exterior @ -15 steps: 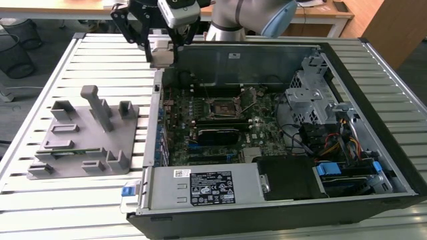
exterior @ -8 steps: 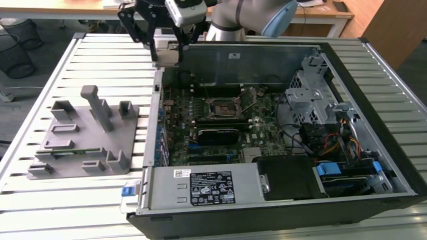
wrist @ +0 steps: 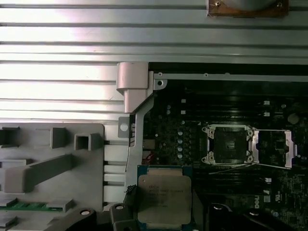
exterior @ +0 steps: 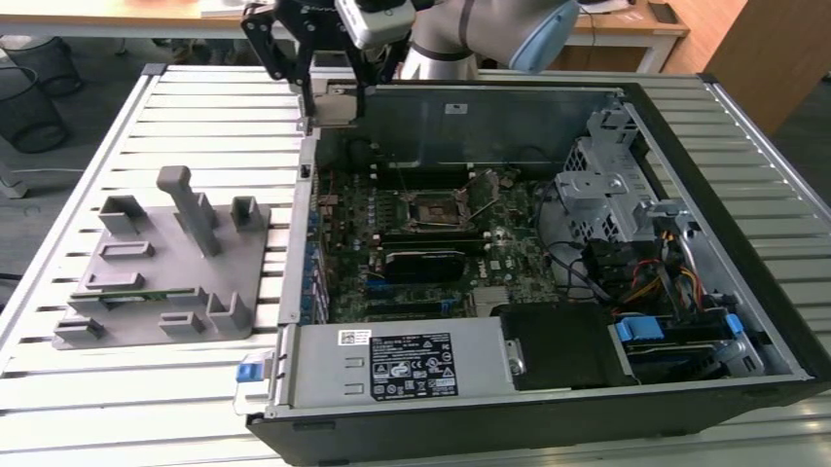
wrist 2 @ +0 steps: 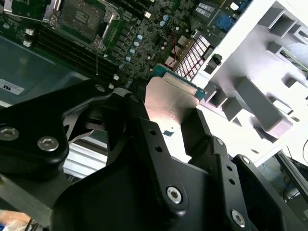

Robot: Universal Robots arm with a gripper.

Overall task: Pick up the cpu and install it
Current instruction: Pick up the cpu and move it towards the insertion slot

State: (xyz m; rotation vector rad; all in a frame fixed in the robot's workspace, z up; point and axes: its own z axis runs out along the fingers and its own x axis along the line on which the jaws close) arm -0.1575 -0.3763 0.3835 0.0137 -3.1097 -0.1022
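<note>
The pick-up is done: the gripper (wrist 2: 168, 124) is clamped on the cpu (wrist 2: 169, 98), with its black fingers (wrist 2: 144, 130) pinching opposite edges. It hangs over the far corner of the case (exterior: 520, 107), on the exterior view's left, well apart from the socket (exterior: 435, 209). The socket's frame is swung open and it looks empty, so seating is left to do. The cpu is a flat square with a dull silver lid and a thin green rim. A grey plastic fixture (exterior: 169, 263) stands beside the case.
</note>
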